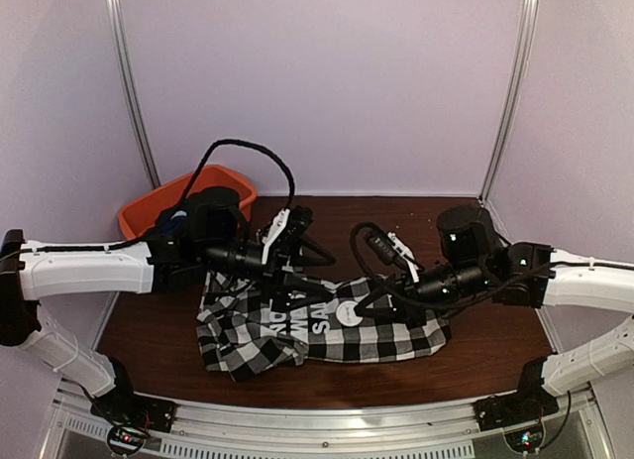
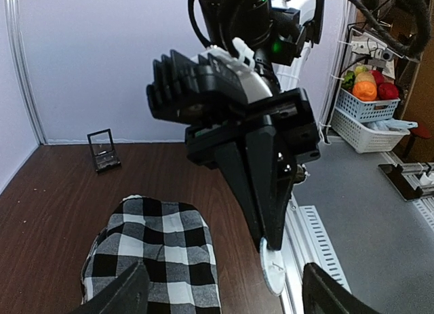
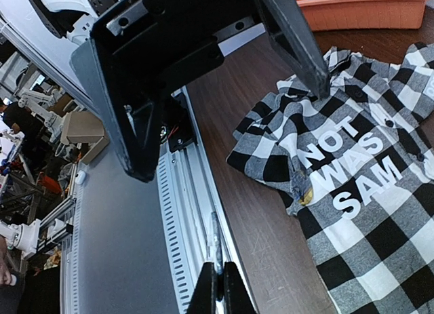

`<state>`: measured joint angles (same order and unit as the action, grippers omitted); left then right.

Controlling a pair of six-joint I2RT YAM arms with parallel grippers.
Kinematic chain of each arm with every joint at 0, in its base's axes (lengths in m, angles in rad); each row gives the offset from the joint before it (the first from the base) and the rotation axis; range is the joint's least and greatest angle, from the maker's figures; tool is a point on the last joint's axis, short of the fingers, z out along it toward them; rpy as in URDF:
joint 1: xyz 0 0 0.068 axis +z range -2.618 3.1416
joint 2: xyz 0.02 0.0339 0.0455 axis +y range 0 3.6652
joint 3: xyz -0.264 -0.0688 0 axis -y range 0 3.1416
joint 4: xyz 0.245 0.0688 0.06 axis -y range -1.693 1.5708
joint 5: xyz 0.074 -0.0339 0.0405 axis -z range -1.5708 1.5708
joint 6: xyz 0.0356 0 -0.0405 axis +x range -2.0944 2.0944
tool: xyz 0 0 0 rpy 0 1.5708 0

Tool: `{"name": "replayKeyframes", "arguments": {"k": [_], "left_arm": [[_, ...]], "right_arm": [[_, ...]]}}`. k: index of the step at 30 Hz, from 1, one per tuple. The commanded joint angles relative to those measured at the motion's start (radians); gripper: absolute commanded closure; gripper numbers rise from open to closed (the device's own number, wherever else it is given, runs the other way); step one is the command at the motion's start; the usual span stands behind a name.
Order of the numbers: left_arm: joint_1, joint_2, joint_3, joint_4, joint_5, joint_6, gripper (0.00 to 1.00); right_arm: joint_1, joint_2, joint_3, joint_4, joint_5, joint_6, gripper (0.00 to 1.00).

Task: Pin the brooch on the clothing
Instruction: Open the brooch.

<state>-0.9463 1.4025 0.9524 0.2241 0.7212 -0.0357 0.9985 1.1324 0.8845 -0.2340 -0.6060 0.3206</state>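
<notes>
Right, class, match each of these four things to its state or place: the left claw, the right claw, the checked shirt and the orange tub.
Column one
1. left claw
2. right claw
3. checked shirt
4. orange tub

Column two
A. in the far left corner, behind the left arm
B. jaws wide apart, holding nothing
C. lying rumpled on the brown table
D. closed on a white round brooch

Pairs: 1-B, 2-D, 3-C, 4-A
</notes>
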Motion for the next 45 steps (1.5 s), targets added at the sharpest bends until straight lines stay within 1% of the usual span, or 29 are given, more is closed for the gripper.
{"name": "replayKeyframes", "arguments": {"k": [1, 4, 8, 12, 16, 20, 23, 29, 36, 40, 42, 45], "left_arm": [[0.002, 0.016, 0.025, -0.019, 0.049, 0.051, 0.23], [-0.016, 0.037, 0.051, -0.079, 0.057, 0.085, 0.26], [-0.045, 0.068, 0.082, -0.158, 0.034, 0.138, 0.30], [-0.055, 0.082, 0.096, -0.182, 0.019, 0.149, 0.35], [-0.065, 0.100, 0.113, -0.213, 0.002, 0.161, 0.42], [-0.077, 0.113, 0.124, -0.245, -0.023, 0.172, 0.44], [-0.083, 0.121, 0.131, -0.253, -0.028, 0.171, 0.50], [-0.095, 0.137, 0.147, -0.285, -0.050, 0.183, 0.52], [-0.101, 0.150, 0.174, -0.359, -0.071, 0.228, 0.54], [-0.102, 0.154, 0.180, -0.367, -0.081, 0.236, 0.54], [-0.104, 0.156, 0.181, -0.369, -0.084, 0.236, 0.55], [-0.107, 0.161, 0.183, -0.367, -0.089, 0.235, 0.59]], "right_arm": [[-0.012, -0.014, -0.043, 0.043, -0.081, 0.029, 1.00], [-0.023, -0.025, -0.055, 0.040, -0.089, 0.026, 1.00], [-0.040, -0.020, -0.063, 0.034, -0.104, 0.026, 1.00], [-0.046, -0.010, -0.069, 0.039, -0.118, 0.027, 1.00], [-0.050, -0.002, -0.077, 0.041, -0.118, 0.027, 1.00], [-0.054, 0.012, -0.080, 0.046, -0.126, 0.034, 1.00], [-0.054, 0.026, -0.086, 0.063, -0.135, 0.046, 1.00], [-0.055, 0.062, -0.083, 0.073, -0.150, 0.049, 1.00], [-0.057, 0.065, -0.083, 0.084, -0.148, 0.054, 1.00], [-0.065, 0.063, -0.084, 0.085, -0.146, 0.056, 1.00], [-0.065, 0.068, -0.081, 0.085, -0.148, 0.057, 1.00], [-0.066, 0.074, -0.079, 0.084, -0.152, 0.058, 1.00]]}}
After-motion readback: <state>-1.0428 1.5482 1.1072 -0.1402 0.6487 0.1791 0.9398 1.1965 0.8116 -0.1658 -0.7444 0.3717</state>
